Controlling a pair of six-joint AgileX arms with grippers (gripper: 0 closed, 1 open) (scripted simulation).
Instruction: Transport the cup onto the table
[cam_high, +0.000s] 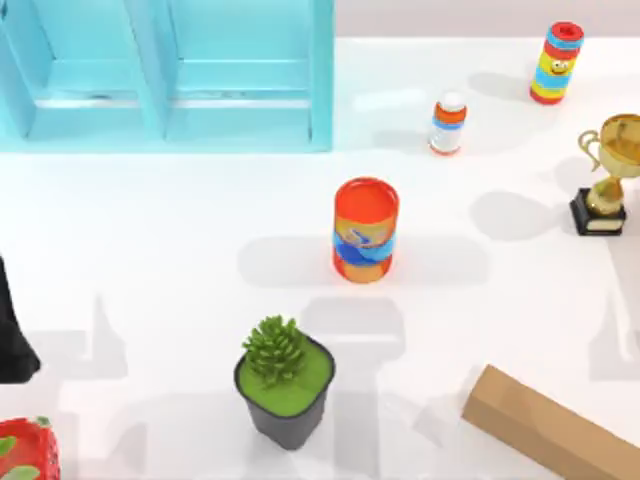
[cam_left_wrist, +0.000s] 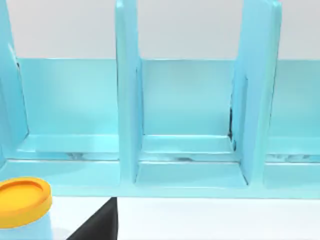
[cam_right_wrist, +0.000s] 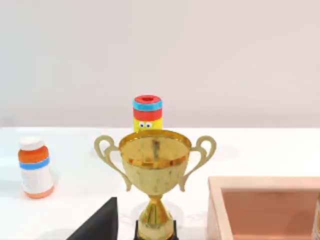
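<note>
The cup is in view. The white table spans most of the top view, with the light blue shelf unit standing at its back left. A black part of my left arm sits at the table's left edge. The left wrist view faces the shelf unit, whose compartments hold nothing, and a black wedge of that arm's own hardware shows in front. The right wrist view faces the gold trophy, with a similar black wedge beside it.
An orange-and-blue striped cylinder stands mid-table, a plant pot in front of it. A gold trophy, small bottle and striped toy stand at the back right. A cardboard box and red item lie at the front corners.
</note>
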